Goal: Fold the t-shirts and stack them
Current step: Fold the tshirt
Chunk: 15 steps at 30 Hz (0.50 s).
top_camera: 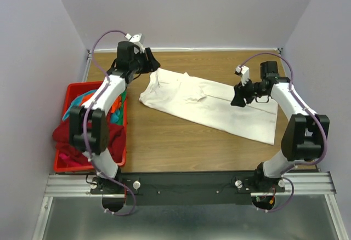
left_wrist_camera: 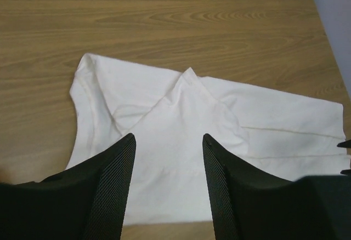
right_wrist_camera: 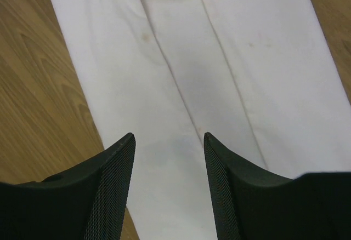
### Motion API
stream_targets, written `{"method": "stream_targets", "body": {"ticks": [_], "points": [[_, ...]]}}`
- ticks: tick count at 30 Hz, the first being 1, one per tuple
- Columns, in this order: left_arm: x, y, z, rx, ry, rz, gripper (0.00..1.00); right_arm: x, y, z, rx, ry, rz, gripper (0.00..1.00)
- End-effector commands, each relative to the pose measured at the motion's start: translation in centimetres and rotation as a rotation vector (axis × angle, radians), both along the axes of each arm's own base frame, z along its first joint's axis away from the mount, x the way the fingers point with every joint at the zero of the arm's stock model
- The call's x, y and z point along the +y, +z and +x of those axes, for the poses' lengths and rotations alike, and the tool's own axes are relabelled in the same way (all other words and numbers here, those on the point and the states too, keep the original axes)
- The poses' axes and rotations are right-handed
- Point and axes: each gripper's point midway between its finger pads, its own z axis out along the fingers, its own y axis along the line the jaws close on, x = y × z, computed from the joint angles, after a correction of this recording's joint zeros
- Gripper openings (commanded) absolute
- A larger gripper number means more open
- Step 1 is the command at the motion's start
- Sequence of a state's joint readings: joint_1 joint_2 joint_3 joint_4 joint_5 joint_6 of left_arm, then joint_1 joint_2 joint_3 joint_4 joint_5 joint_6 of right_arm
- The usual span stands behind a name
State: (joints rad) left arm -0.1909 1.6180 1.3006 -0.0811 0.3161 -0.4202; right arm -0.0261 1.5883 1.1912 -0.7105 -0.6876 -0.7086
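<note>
Cloth is lying flat: the large white cotton t-shirt point(top_camera: 208, 106), folded into a long strip, is resting on the wooden bench point(top_camera: 164, 147) between the arms. Above its two ends the left tool point(left_wrist_camera: 167, 138) and the right tool point(right_wrist_camera: 169, 136) are hovering, jaws apart, gripping nothing. Near the left end the layers are seemingly sitting loose; pinching only the top layer risks dragging the fold open.

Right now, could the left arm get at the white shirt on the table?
Probably yes. The left gripper hangs open right over one end of the white t-shirt, and nothing lies between them to block the way.
</note>
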Motion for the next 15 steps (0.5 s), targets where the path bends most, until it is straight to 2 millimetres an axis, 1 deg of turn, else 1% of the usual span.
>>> {"method": "stream_targets", "body": {"ticks": [1, 2, 3, 4, 5, 6, 7, 8, 9, 10, 11, 12, 14, 15], "points": [[-2.3, -5.2, 3.2, 0.153, -0.146, 0.023, 0.57, 1.2, 1.3, 1.4, -0.002, -0.073, 0.113, 0.59], [-2.5, -6.2, 3.6, 0.188, -0.153, 0.031, 0.54, 0.9, 0.7, 1.0, 0.01, -0.091, 0.1, 0.59], [-2.4, -8.6, 4.5, 0.237, -0.14, 0.037, 0.53, 0.6, 1.0, 0.9, -0.007, -0.105, 0.086, 0.59], [-2.6, -8.0, 5.5, 0.221, -0.133, 0.037, 0.52, 0.1, 1.0, 0.9, -0.018, -0.121, 0.07, 0.59], [-2.6, -8.4, 6.0, 0.229, -0.124, 0.038, 0.52, -0.1, 1.2, 0.9, -0.032, -0.128, 0.071, 0.59], [-2.3, -10.7, 6.3, 0.288, -0.103, 0.053, 0.48, -0.4, 1.1, 0.8, -0.033, -0.136, 0.074, 0.59], [-2.5, -10.7, 6.6, 0.31, -0.096, 0.051, 0.44, -0.5, 1.2, 0.8, -0.038, -0.143, 0.075, 0.59], [-2.6, -11.3, 6.9, 0.326, -0.091, 0.059, 0.41, -0.6, 1.3, 0.8, -0.037, -0.15, 0.076, 0.59], [-2.4, -13.5, 7.1, 0.375, -0.067, 0.08, 0.4, -0.7, 1.5, 1.0, -0.044, -0.154, 0.075, 0.59], [-2.4, -13.9, 7.2, 0.395, -0.063, 0.083, 0.35, -0.8, 1.9, 1.0, -0.051, -0.158, 0.076, 0.59], [-2.2, -14.5, 7.3, 0.411, -0.051, 0.091, 0.33, -0.7, 2.0, 1.0, -0.054, -0.156, 0.079, 0.59], [-2.1, -16.0, 7.3, 0.434, -0.046, 0.102, 0.32, -0.7, 2.2, 0.9, -0.059, -0.155, 0.083, 0.59], [-2.0, -17.0, 7.3, 0.455, -0.043, 0.111, 0.27, -0.8, 2.6, 0.8, -0.072, -0.153, 0.086, 0.59], [-2.0, -17.9, 7.5, 0.468, -0.04, 0.117, 0.27, -0.8, 2.5, 0.7, -0.072, -0.154, 0.088, 0.59]]}}
